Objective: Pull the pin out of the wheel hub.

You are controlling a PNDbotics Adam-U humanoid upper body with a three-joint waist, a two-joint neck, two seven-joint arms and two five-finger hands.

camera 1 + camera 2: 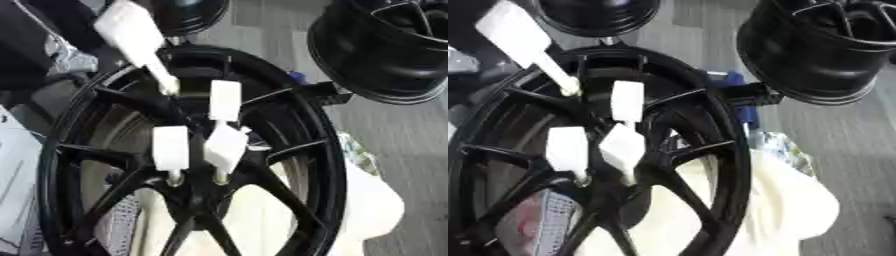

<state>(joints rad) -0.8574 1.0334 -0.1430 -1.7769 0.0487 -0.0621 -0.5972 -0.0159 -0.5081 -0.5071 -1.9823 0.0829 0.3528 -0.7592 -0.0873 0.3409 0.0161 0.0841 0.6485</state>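
Observation:
A large black spoked wheel [325,150] fills both views, its hub [197,197] low in the middle. Three white-handled pins [171,147] [226,146] [225,100] stand in the hub area with short metal tips pointing down. A fourth, larger-looking white pin [131,31] is tilted at the upper left, its metal tip [168,88] against a spoke. A dark mass with a silver part, likely my left arm [35,47], lies beside that pin's upper end; the hand itself is hard to make out. My right hand shows in no view.
A second black wheel [385,50] hangs at the upper right and a third [188,15] at the top. A white cloth or bag [372,205] bulges behind the big wheel at the lower right, below a blue part [741,107]. Grey floor [402,150] lies to the right.

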